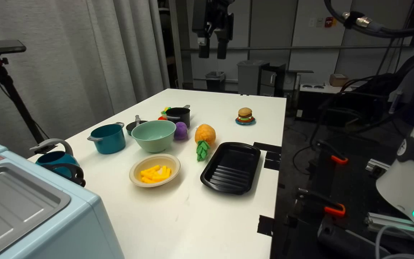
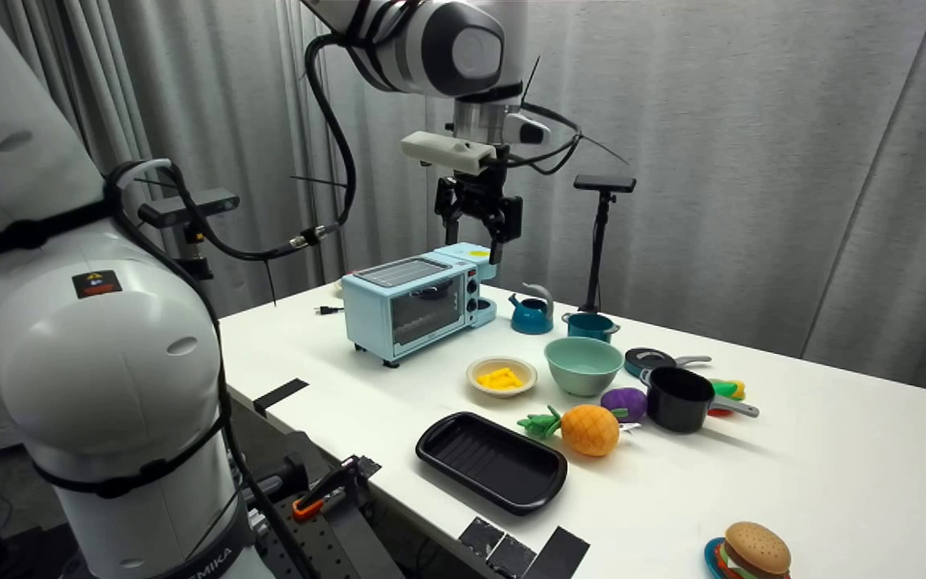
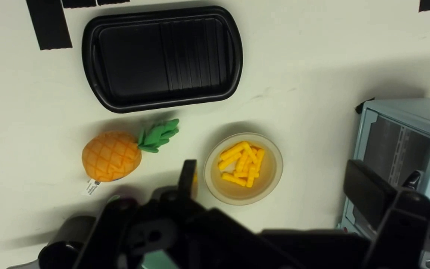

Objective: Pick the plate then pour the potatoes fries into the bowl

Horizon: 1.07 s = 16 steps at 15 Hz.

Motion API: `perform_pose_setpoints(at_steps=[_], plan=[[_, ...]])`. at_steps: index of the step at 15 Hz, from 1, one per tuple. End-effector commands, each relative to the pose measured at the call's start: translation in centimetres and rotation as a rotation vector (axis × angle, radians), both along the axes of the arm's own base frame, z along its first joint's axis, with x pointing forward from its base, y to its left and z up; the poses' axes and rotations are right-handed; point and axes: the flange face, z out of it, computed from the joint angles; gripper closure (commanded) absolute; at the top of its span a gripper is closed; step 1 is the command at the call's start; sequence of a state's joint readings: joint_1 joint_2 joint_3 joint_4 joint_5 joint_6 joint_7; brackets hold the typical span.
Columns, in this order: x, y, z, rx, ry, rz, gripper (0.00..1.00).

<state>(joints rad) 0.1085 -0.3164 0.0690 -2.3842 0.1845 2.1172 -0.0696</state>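
I hold my jaws wide apart, gripping nothing, high above the counter [image 1: 199, 223]; in the wrist view the plate [image 3: 271, 172] shows below, in the gap between my 2 fingers [image 3: 368, 194]. Near edge = my side. The plate lies flat, between near and far edges, toward the end edge by the toaster oven [image 2: 423, 310], with the fries [image 3: 242, 161] heaped loose in it. The bowl [image 2: 583, 374] stands upright just beside it, not touching, closer to the far edge; presumably it sits there to keep the carry short, its deeper wall suited to catching loose pieces. The ribbed tray [image 2: 491, 462] sits by the near edge, apart from the plate, so the rim looks reachable. Step, as I read it: approach, plate not yet taken; this spread likely allows 1 finger inside the rim, 1 outside. Risk: a tilted pinch could spill fries early.
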Motion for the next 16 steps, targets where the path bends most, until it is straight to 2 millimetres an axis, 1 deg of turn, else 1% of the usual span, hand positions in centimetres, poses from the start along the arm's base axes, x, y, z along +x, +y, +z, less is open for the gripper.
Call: perform_pose_setpoints(at_steps=[1, 4, 6, 8, 13, 16], plan=[[0.0, 0.0, 0.0, 0.000, 0.001, 0.000, 0.00], [0.2, 0.9, -2.0, -0.025, 0.008, 0.042, 0.00], [0.4, 2.1, -3.7, -0.031, 0.018, 0.079, 0.00], [0.5, 3.8, -5.6, -0.037, 0.022, 0.124, 0.00], [0.5, 8.8, -10.3, -0.055, 0.026, 0.271, 0.00], [0.7, 10.9, -13.1, -0.087, 0.009, 0.360, 0.00]])
